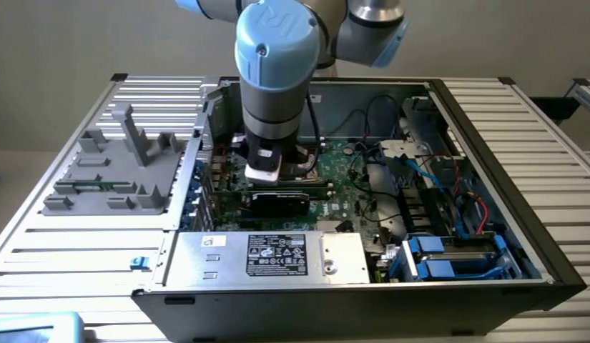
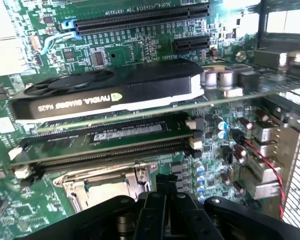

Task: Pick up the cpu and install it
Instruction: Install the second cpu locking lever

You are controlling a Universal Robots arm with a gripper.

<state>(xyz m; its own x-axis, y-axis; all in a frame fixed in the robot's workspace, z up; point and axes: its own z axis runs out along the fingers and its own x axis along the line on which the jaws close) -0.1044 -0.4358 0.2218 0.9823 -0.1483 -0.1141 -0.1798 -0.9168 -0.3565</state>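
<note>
The end effector (image 2: 166,192) hangs clenched, low over the motherboard (image 2: 140,40) inside the open computer case (image 1: 485,143). The cpu (image 2: 107,192) lies just beneath it, in the metal-framed socket (image 2: 75,187) beside the graphics card (image 2: 110,90).

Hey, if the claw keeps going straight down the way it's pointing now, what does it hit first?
Most likely the processor socket on the green board, just below the shut claw. Depth is hard to judge; the graphics card sits beyond, off that line.
</note>
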